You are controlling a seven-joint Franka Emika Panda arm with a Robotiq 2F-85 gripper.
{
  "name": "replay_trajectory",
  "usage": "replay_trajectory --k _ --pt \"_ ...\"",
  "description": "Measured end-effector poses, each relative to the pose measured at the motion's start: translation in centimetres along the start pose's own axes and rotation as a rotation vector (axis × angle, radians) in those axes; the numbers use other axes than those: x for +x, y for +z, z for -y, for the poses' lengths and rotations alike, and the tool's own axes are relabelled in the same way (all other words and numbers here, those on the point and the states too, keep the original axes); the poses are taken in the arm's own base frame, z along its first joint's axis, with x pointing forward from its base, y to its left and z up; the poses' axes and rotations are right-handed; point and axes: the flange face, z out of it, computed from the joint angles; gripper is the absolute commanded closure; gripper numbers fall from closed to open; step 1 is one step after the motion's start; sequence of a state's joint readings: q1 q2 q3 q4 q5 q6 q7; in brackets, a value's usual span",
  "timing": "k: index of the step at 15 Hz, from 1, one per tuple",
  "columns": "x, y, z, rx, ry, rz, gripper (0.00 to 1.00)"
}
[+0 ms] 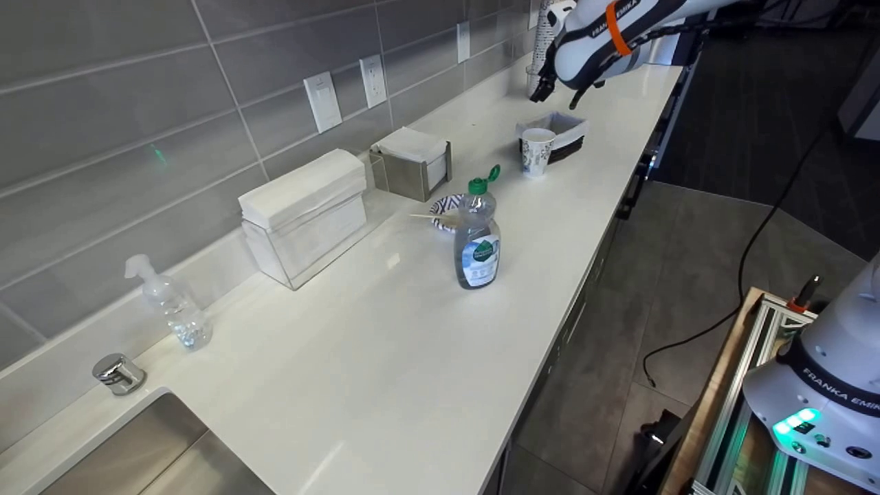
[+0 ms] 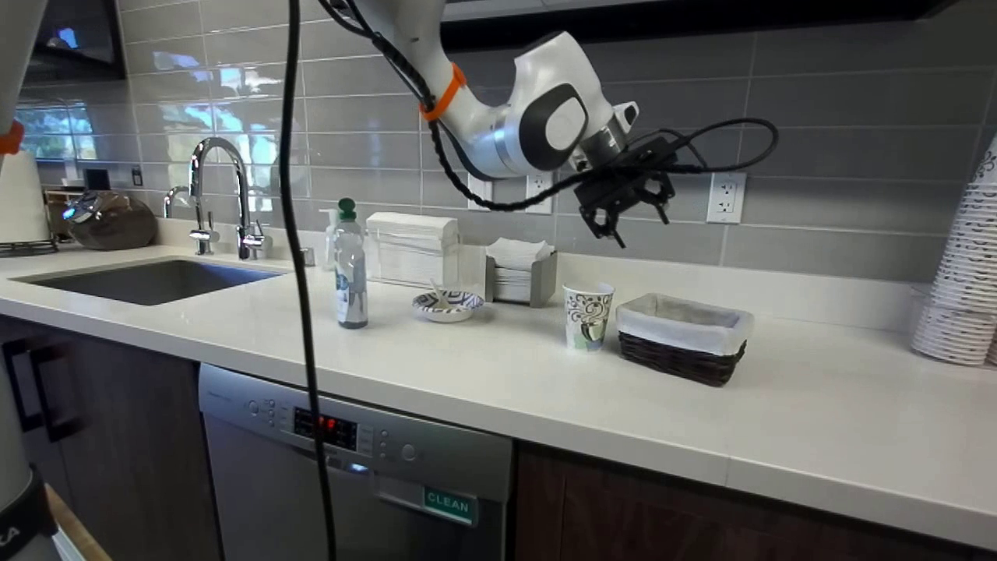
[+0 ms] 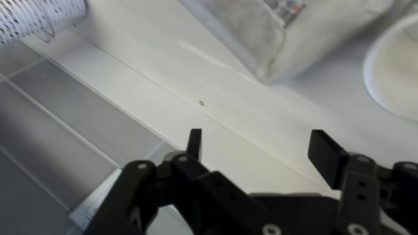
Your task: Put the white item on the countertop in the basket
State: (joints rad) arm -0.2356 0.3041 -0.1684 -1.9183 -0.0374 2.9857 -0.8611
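Observation:
The basket [image 2: 678, 357] is dark and woven with a pale liner; it stands on the countertop [image 2: 810, 421]. It also shows in an exterior view [image 1: 568, 150] and, by its liner, in the wrist view [image 3: 294, 49]. A white patterned paper cup [image 2: 588, 315] stands upright beside it, also in an exterior view [image 1: 536, 152] and the wrist view [image 3: 395, 71]. Which thing the white item is, I cannot tell for sure. My gripper [image 3: 254, 143] is open and empty, above the counter near the wall. It shows in both exterior views [image 1: 557, 102] [image 2: 643, 232].
A grey napkin holder [image 1: 402, 177], a clear box of white towels [image 1: 309, 234], a patterned bowl [image 2: 448, 306] and a soap bottle [image 1: 476, 240] stand along the counter. Stacked cups [image 2: 958, 273] stand near the wall. A blurred small thing [image 3: 287, 9] lies in the basket.

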Motion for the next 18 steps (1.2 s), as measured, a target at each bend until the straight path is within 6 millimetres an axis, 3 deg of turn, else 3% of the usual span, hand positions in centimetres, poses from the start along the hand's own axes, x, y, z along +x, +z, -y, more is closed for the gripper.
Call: replay_trajectory --k 3,6,8,10,14,18 --pt "5.1 -5.0 1.9 0.159 -0.007 -0.071 0.00" --pt "5.9 -8.7 3.5 0.336 0.027 -0.066 0.01" --pt "4.0 -9.8 4.6 0.437 0.075 -0.028 0.00" --pt "0.8 -10.4 5.8 0.513 0.127 0.046 0.00" --pt "-5.2 -12.6 6.6 0.497 0.215 0.250 0.00" --pt "-6.6 -14.8 6.7 0.446 0.239 0.285 0.00"
